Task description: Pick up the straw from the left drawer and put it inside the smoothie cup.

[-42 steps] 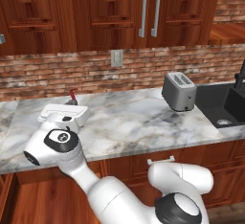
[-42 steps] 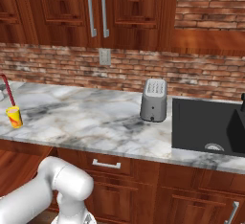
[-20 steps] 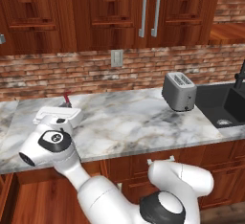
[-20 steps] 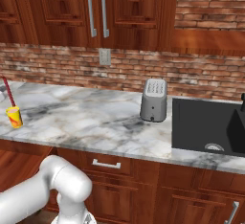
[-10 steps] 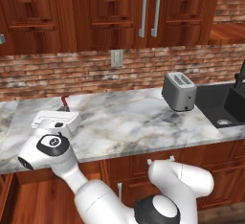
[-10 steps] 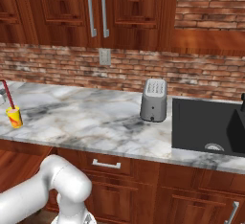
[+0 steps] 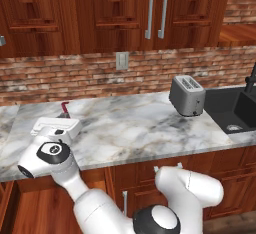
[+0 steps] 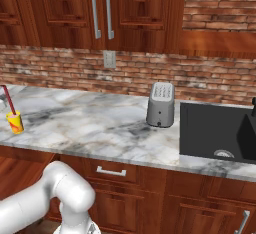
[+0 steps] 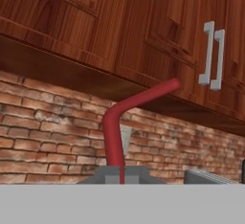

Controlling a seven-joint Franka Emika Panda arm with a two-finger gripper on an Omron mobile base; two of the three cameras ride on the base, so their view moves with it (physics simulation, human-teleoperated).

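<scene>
Hand view first: my gripper is pinched all the way shut on the straw, which comes up red from between the fingertips, runs straight for a bit, then kinks over toward the cabinet door with the two silver bar handles. Behind it there's brick backsplash and a pale outlet plate partly hidden by the straw. Top of the toaster just peeks in low on the right of that view.

From the left base view, my hand sits low at the left end of the marble counter, right at the front edge, and the bent red tip of the straw sticks up just behind it, in front of the bricks. The toaster is way off to the right, near the black sink.

Right base view has the smoothie cup, small and yellow with a red mark, standing upright on the counter at the far left edge. The straw rises at a slant from its top, so its lower end looks to be inside the cup. Can see the drawer just below the counter edge in this one.
</scene>
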